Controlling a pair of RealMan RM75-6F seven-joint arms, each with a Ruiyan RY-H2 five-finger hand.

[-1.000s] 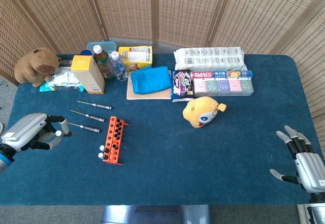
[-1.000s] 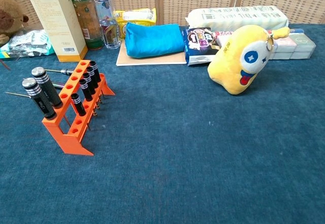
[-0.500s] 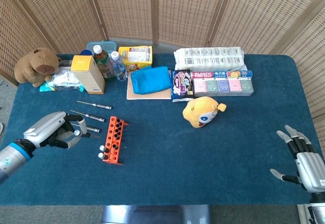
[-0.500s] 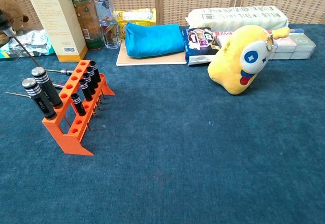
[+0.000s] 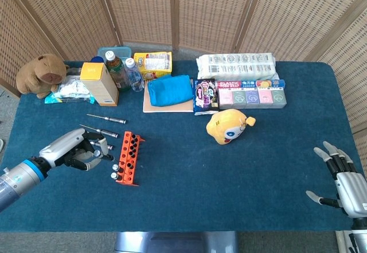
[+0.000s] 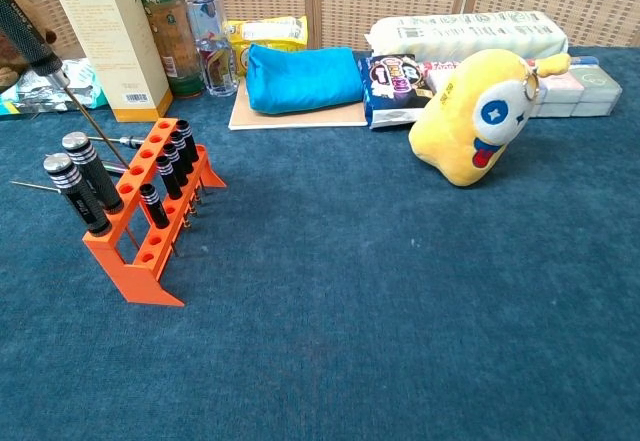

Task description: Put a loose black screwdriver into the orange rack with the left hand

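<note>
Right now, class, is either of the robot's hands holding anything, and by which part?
The left hand holds a black screwdriver by its handle, shaft slanting down towards the orange rack. The right hand holds nothing, fingers spread.

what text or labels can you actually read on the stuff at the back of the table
"PLASTIC" on the red banner of the long box of pastel packs; the word after it is blurred.
Dark snack pouch: lettering too blurred to read.
Yellow carton: barcode and small print, unreadable.
Green-labelled bottle and clear water bottle: labels unreadable.
Yellow snack bag: unreadable.
White wrapped multipack: print too small.
</note>
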